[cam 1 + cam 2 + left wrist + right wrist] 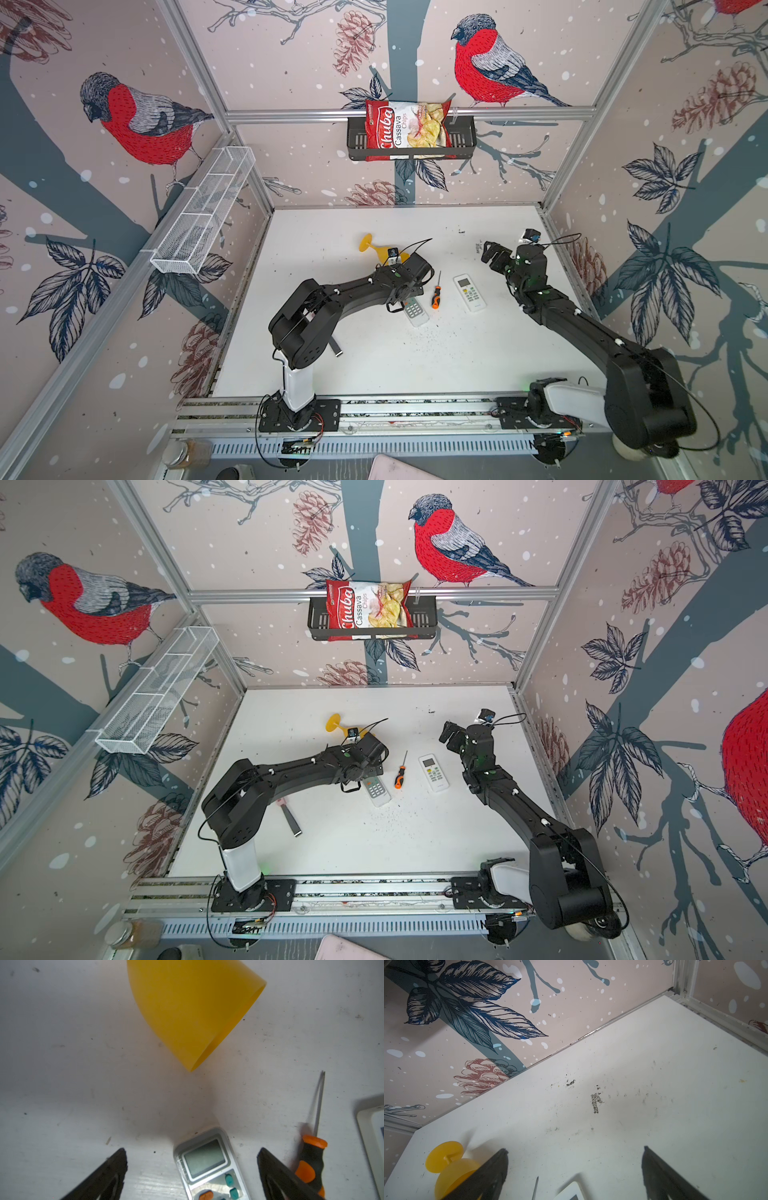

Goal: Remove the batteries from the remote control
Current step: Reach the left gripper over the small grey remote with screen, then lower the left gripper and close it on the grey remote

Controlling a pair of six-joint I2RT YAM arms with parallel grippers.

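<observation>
Reaching from the front rail, the left arm (328, 299) bends at the elbow and stretches its forearm toward the middle of the tabletop (374, 365), with the wrist over the grey remote (417, 312). In both top views the wrist hides the left claw (192, 1153) and the remote's display end. The left wrist view shows the claw spread wide. Its 2 fingers (116, 1167) stand either side of the display end, clear of the casing and gripping nothing.

The right arm (582, 328) rises from its base at the front right. It carries the right claw (492, 251) above the right rear of the tabletop, aimed toward the back wall (488, 1032). That claw is also spread wide and empty.

The 2 remotes lie buttons up. The white remote (469, 293) is just right of the screwdriver (435, 297), and the grey one just left of it. Their backs are out of sight, and the batteries cannot be made out in any view. The wrist views crop the white remote to a corner.

A yellow goblet (374, 248) lies on its side behind the left wrist, which covers part of its bowl. A dark strip (291, 818) lies beside the left arm, too small to identify.
</observation>
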